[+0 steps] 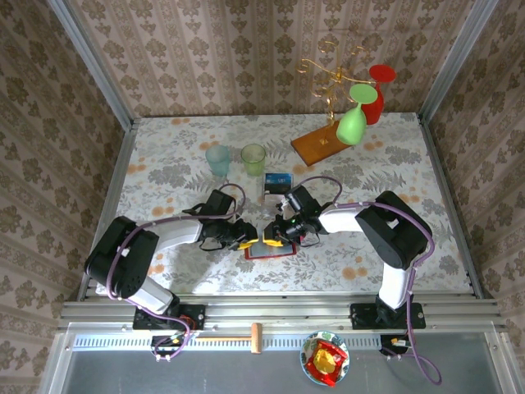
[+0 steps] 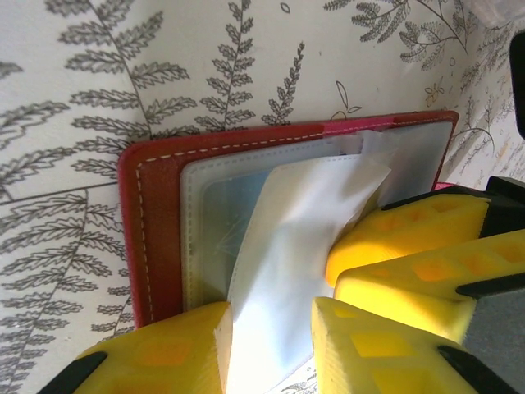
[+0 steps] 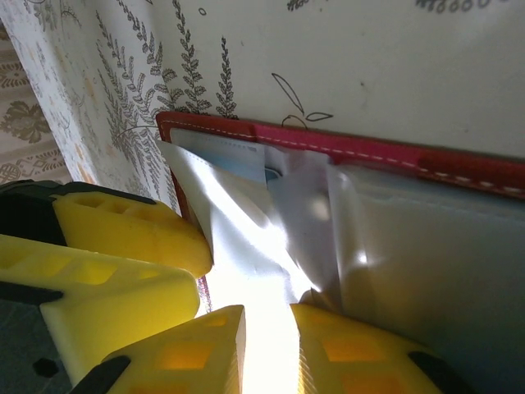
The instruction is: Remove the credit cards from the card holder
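Floral-print table (image 1: 164,180), near centre: red card holder (image 2: 156,238) lies open between left gripper (image 2: 271,353) and right gripper (image 3: 267,345), each one's fingers slightly apart astride a clear sleeve (image 2: 295,238), whether gripping it cannot be told; apparently the sleeve-spreading step, next needing a pinch on the edge of a pocketed credit card (image 3: 234,154).

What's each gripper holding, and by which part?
Left gripper and right gripper each straddle a clear sleeve flap of the red bifold card holder; clamped or not cannot be told.
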You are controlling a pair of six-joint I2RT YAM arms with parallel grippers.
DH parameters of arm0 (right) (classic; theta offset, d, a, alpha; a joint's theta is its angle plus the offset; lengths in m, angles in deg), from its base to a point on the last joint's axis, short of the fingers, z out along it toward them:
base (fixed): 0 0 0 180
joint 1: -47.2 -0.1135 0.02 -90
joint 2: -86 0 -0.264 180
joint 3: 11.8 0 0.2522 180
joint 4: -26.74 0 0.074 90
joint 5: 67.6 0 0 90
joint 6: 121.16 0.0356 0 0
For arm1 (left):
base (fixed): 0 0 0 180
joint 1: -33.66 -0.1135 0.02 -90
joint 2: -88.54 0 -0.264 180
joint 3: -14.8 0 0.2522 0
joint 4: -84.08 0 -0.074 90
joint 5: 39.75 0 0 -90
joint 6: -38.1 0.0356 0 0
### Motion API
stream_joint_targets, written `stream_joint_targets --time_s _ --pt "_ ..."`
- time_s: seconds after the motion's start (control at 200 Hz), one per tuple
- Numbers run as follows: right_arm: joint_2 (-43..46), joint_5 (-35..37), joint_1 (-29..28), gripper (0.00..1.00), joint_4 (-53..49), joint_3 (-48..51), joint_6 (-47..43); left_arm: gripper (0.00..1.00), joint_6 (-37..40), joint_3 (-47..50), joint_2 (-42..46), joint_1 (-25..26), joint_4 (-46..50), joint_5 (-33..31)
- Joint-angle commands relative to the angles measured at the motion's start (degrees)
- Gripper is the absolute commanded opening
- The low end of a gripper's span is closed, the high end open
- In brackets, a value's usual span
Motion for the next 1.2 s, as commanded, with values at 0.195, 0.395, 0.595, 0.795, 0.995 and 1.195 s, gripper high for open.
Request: stream_joint_targets --time_s 0.195,0.395,0.595,0.795,0.995,1.195 --pt "-0.7 1.9 0.4 0.24 -2.0 2.2 0.5 0.38 -0.1 -0.9 2.0 0.6 3.0 -3.3" --pt "-0.8 1.7 0.4 0.23 -2.2 2.2 0.5 0.37 -0.3 -1.2 0.9 0.6 1.9 -2.4" --pt "-0.4 1.5 0.4 0.23 -1.8 2.1 0.6 0.27 -1.3 -1.1 0.9 0.7 -1.4 -0.7" --pt "2.7 1.9 0.4 0.27 -2.0 1.5 0.8 0.25 -1.9 -1.6 1.7 0.8 -2.9 0.4" --pt "8.9 5.9 1.6 0.31 -10.0 -0.5 -2.3 0.29 -1.2 -3.6 2.3 0.9 -2.2 1.2" --pt "14.8 9.1 4.3 0.32 -16.8 -0.8 -5.1 0.35 0.8 -7.8 0.7 1.6 -0.4 2.8"
